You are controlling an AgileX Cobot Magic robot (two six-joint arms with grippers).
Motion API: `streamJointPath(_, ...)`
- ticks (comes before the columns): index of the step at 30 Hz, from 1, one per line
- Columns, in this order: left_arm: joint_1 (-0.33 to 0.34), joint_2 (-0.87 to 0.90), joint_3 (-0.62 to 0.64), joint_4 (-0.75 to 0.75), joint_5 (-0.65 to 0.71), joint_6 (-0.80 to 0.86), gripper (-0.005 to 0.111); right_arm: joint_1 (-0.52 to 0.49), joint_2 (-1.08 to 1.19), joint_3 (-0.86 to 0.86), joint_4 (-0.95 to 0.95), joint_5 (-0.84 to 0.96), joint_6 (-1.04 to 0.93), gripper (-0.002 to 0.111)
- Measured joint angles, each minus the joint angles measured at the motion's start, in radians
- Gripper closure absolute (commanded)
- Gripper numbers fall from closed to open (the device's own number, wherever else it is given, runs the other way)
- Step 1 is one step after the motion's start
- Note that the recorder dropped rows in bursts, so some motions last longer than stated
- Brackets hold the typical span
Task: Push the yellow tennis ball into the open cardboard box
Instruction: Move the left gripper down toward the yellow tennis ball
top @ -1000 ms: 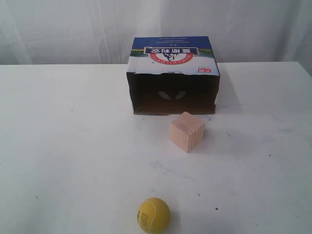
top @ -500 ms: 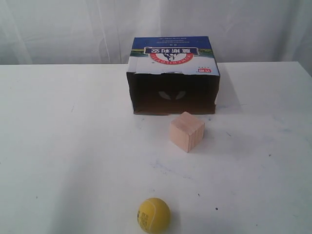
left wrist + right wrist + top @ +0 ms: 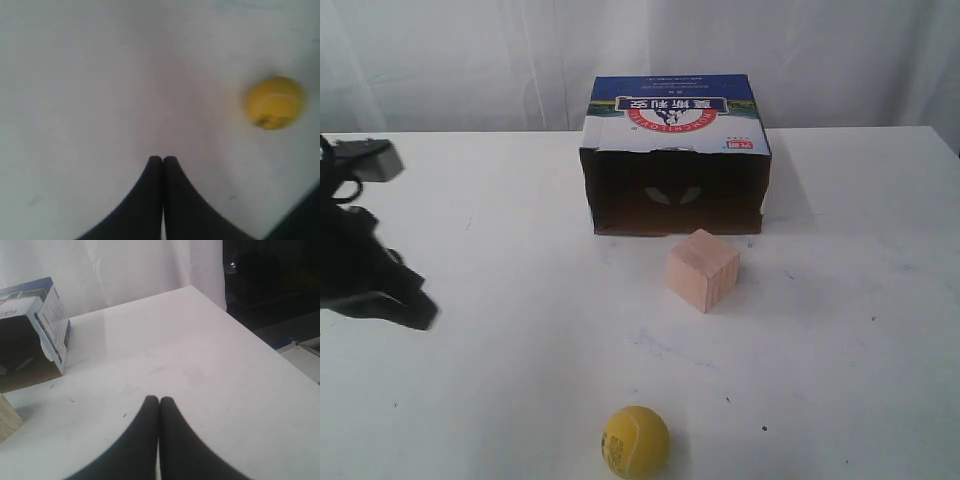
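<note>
The yellow tennis ball (image 3: 635, 441) rests near the table's front edge, its dark mark turned to the left. The open cardboard box (image 3: 675, 150) lies at the back centre with its dark opening facing the front. My left arm (image 3: 370, 270) shows as a dark shape at the left edge, well left of the ball. In the left wrist view my left gripper (image 3: 162, 159) is shut and empty above bare table, with the ball (image 3: 274, 102) off to one side. The right gripper (image 3: 159, 400) is also shut and empty, away from the box (image 3: 45, 325).
A light wooden cube (image 3: 703, 270) stands just in front of the box's opening, slightly right of its middle, between ball and box. The cube's corner (image 3: 7, 417) shows in the right wrist view. The white table (image 3: 840, 330) ends at a curtain behind.
My left arm has come into the exterior view from the left edge. The ball, cube and box have not moved.
</note>
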Motion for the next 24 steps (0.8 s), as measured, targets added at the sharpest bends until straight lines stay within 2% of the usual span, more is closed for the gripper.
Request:
streamJointPath(2,-0.054,0.025,0.027,-0.236,0.02,0.224,0.107,0.0,0.0,0.0,0.0,0.0,0.002,0.108)
streamJointPath(5,-0.149,0.052,0.071,-0.512,0.016,0.54,0.107,0.0,0.0,0.0,0.0,0.0,0.002,0.108)
streamJointPath(8,-0.233,0.081,0.102,-0.675,-0.015,0.782,0.107,0.0,0.0,0.0,0.0,0.0,0.002,0.108)
streamJointPath(14,-0.311,0.164,0.135,-0.75,-0.042,1.056,0.107,0.0,0.0,0.0,0.0,0.0,0.013,0.108)
streamJointPath(18,-0.32,0.233,0.156,-0.777,-0.013,1.161,0.107,0.0,0.0,0.0,0.0,0.0,0.013,0.108)
streamJointPath(24,-0.32,0.319,0.16,-0.847,0.007,1.235,0.107,0.0,0.0,0.0,0.0,0.0,0.013,0.108)
